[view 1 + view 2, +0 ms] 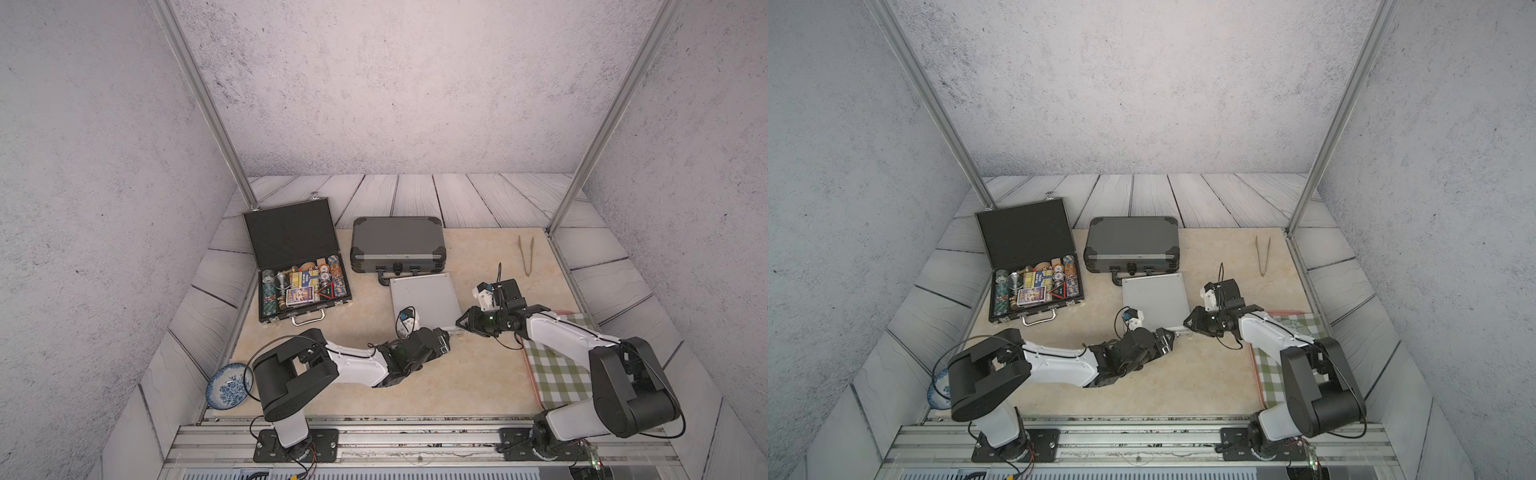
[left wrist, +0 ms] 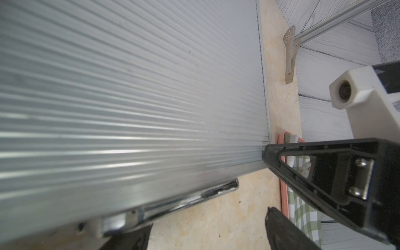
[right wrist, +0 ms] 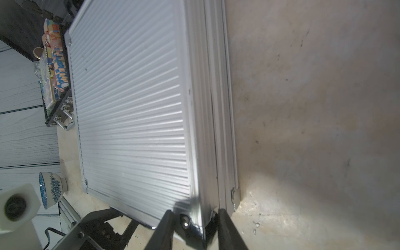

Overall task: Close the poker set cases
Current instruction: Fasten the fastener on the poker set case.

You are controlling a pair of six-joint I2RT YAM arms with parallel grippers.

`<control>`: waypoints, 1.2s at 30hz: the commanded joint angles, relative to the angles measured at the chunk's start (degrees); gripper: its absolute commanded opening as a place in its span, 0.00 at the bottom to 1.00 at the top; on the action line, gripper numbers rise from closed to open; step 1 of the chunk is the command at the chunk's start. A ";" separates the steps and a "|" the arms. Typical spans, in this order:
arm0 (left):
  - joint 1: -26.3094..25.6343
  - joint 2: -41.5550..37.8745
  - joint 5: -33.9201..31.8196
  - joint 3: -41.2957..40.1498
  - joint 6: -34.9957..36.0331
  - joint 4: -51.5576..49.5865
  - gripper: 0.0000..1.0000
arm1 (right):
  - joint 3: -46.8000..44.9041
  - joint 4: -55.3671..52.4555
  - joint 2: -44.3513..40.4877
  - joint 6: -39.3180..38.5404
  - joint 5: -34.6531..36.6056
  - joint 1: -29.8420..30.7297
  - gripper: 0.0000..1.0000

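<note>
silver case [image 1: 424,299] lies mid-table, lid down. right gripper [image 1: 460,322] clamps its near corner; left gripper [image 1: 446,345] stands open at its front edge. likely step: securing this lid; next, lower the black case [image 1: 303,291] lid, upright at left.

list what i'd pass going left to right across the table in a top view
bowl → black case → grey case → tongs; the silver case and the cloth overlap their neighbours sideways, so they are left out
</note>
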 commanded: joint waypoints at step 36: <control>-0.18 4.78 -0.57 8.53 2.85 -13.81 0.00 | -3.66 -9.06 2.50 -0.51 2.20 1.31 0.35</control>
